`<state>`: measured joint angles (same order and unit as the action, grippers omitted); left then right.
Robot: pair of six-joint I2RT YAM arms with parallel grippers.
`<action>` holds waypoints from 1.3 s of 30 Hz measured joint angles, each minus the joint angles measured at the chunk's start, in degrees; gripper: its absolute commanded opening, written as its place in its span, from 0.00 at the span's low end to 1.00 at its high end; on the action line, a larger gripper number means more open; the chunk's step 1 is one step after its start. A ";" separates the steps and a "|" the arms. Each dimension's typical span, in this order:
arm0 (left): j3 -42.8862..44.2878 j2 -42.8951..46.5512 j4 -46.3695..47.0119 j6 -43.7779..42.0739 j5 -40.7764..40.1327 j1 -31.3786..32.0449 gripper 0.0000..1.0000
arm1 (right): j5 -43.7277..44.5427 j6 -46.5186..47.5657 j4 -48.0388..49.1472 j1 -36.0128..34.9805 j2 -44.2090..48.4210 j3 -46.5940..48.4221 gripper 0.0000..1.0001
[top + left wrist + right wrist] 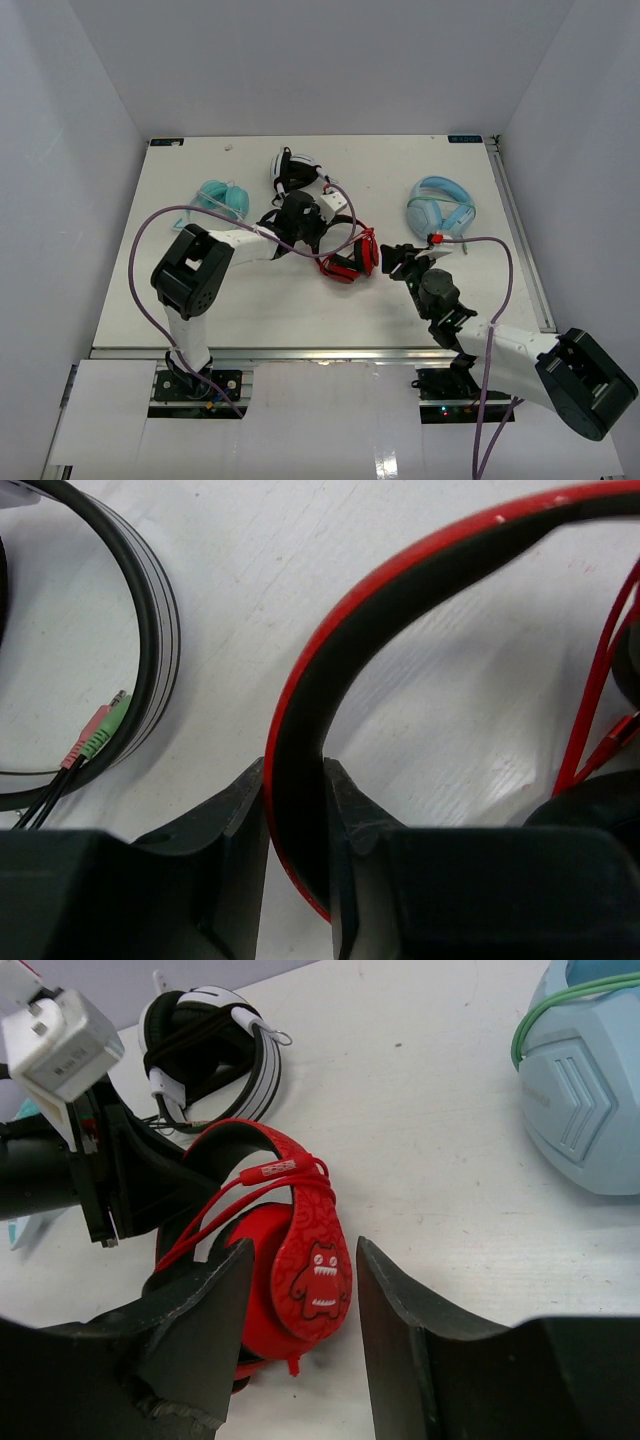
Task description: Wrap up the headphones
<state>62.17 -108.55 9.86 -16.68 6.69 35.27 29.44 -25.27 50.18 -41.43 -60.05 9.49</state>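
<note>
We saw the red over-ear headphones with black ear pads (349,260) lying mid-way across the white tabletop (300,315), their headband (330,650) clamped in the left tool (297,780), while the right tool (303,1250) gaped empty with 1 red ear cup (318,1265) just ahead, so we judged it nearer the thin red cable (230,1205).

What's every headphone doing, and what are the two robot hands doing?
Red headphones: lying on the table, headband clamped, red cable draped across it.
Left gripper: shut on the red headband.
Right gripper: open, aimed at a red ear cup.
Black-and-white headphones: lying on the table, untouched.
Teal headphones: lying on the table, untouched.
Light-blue headphones: lying on the table, untouched.
</note>
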 measured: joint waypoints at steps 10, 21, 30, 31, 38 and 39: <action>0.01 0.01 -2.33 1.21 1.28 0.18 0.77 | -1.10 0.17 -11.74 0.00 10.91 0.24 0.59; 0.50 11.04 -3.26 10.01 -1.65 0.21 0.98 | -6.60 -0.68 -32.77 0.02 16.28 13.50 0.90; 3.40 25.98 -10.45 29.38 -0.57 0.17 0.98 | -15.09 -2.37 -50.11 0.01 13.54 26.87 0.90; 2.25 28.63 -10.76 31.21 0.84 0.20 0.98 | -15.92 -2.50 -51.81 0.00 13.43 27.97 0.90; -15.42 47.43 -3.91 40.08 2.92 3.43 0.98 | -15.30 -1.76 -62.78 -0.07 19.05 29.73 0.90; -17.39 48.71 -3.48 40.58 2.11 4.41 0.98 | -14.69 -1.45 -63.43 -0.07 20.02 29.73 0.90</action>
<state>44.78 -59.85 6.37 23.90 8.80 39.68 14.76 -26.72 -13.25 -41.50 -40.03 39.22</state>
